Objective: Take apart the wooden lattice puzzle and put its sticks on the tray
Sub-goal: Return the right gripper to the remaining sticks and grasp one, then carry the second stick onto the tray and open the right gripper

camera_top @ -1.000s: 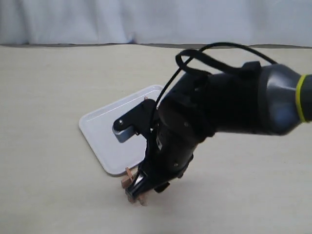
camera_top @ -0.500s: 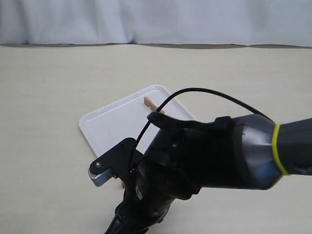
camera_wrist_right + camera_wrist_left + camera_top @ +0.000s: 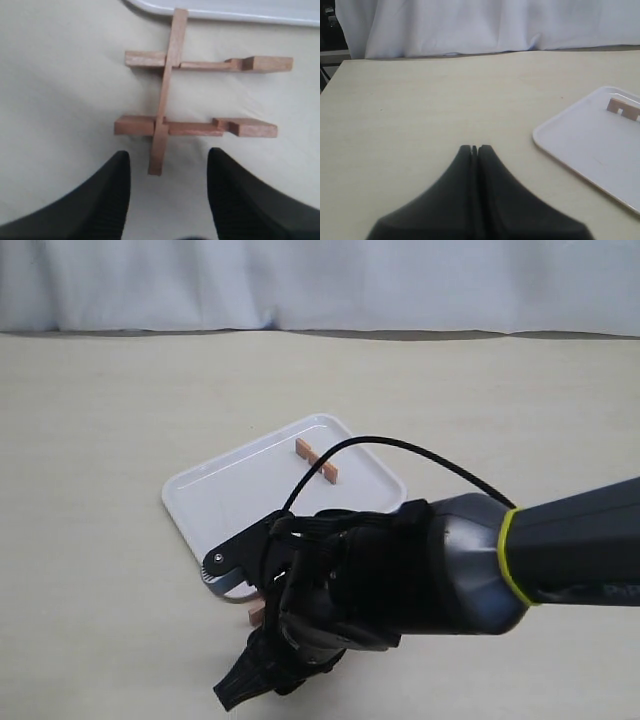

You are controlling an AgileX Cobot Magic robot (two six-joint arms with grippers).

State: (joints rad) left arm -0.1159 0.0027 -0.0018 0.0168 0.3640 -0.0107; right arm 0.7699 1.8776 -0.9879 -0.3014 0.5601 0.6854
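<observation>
The wooden lattice puzzle (image 3: 172, 107) lies on the table just outside the tray's rim (image 3: 225, 12). It shows three sticks: one long bar crossing two notched ones. My right gripper (image 3: 169, 154) hangs open just short of it, nothing between its fingers (image 3: 107, 200). In the exterior view only an end of the puzzle (image 3: 257, 615) shows by the right arm, whose gripper (image 3: 235, 692) is at the bottom. One stick (image 3: 316, 461) lies on the white tray (image 3: 240, 500) near its far corner. My left gripper (image 3: 474, 148) is shut and empty, off beside the tray (image 3: 580, 145) and stick (image 3: 622, 108).
The bulky right arm (image 3: 420, 575) and its black cable (image 3: 400, 445) cover the tray's near corner. A white cloth backdrop (image 3: 320, 280) closes off the table's far edge. Bare table surface (image 3: 90, 440) spreads around the tray.
The right arm has swung down and toward the lower left of the exterior view, closer to the puzzle. The stick on the tray, hidden before, now shows.
</observation>
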